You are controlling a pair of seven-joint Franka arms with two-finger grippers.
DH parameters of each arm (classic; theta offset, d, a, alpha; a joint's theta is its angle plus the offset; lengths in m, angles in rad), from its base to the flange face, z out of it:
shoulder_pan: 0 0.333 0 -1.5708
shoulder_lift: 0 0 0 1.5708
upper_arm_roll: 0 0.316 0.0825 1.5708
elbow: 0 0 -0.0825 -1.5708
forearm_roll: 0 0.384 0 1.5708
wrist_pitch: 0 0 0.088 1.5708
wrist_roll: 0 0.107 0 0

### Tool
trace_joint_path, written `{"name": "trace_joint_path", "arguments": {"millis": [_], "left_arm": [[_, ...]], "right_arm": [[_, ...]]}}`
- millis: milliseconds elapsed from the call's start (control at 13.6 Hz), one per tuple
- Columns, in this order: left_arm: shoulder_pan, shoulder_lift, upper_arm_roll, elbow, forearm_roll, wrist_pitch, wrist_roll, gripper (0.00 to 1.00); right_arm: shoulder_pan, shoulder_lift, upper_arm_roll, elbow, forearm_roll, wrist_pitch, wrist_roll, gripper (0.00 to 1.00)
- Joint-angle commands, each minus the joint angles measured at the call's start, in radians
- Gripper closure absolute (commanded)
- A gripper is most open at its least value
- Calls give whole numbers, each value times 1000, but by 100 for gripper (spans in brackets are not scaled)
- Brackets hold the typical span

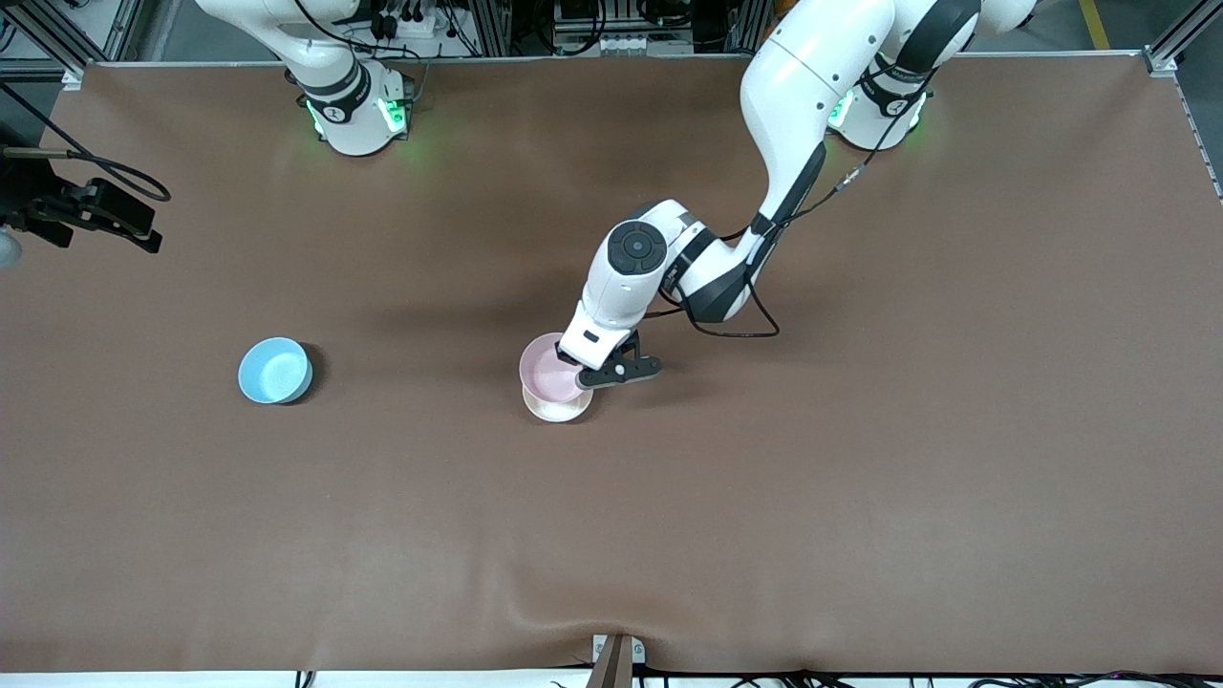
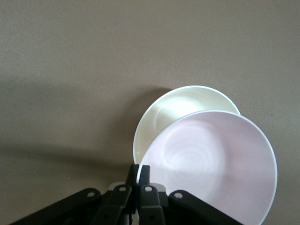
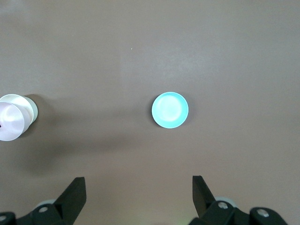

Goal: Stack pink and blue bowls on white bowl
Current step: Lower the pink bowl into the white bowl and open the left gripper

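My left gripper [image 1: 580, 369] is shut on the rim of the pale pink bowl [image 1: 548, 371] and holds it just over the white bowl [image 1: 560, 410], which stands mid-table. In the left wrist view the fingers [image 2: 144, 171] pinch the pink bowl's [image 2: 215, 159] edge, and the white bowl [image 2: 180, 104] shows partly under it, offset. I cannot tell if the two bowls touch. The sky-blue bowl [image 1: 274, 370] stands alone toward the right arm's end of the table. My right gripper [image 3: 139, 185] is open and empty, high over the table, with the blue bowl [image 3: 169, 109] below it.
The brown table cover [image 1: 860, 430] is bare around the bowls. The right arm's hand and cables [image 1: 105, 212] show as a dark shape at the edge of the front view. A small bracket [image 1: 616, 655] sits at the table's near edge.
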Motion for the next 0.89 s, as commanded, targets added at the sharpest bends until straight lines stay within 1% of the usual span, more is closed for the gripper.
{"name": "trace_joint_path", "arguments": {"millis": [0,74,221,295,443,590,664,812], "left_arm": [[-4,26,11,43,7,-8,-14,59],[-3,26,11,48,9,-7,-11,1],[-7,11,31,57,9,-17,-17,0],[-6,-16,32,57,9,-43,-17,0],[22,-104,41,56,13,-181,-10,0],[77,-206,51,45,21,-295,3,0],[111,-257,52,43,21,-382,21,0],[183,-357,52,42,22,-551,75,0]], "right_arm": [[-16,2,10,11,-3,-11,-8,0],[-16,2,10,11,-3,-9,-8,0],[-16,4,10,11,-3,-11,-8,0],[-16,4,10,11,-3,-11,-8,0],[-16,15,11,11,-3,-9,-8,0],[-21,27,10,13,-5,-9,-10,0],[-31,35,10,11,-5,-4,-11,0],[-39,106,10,13,-25,2,-15,0]]}}
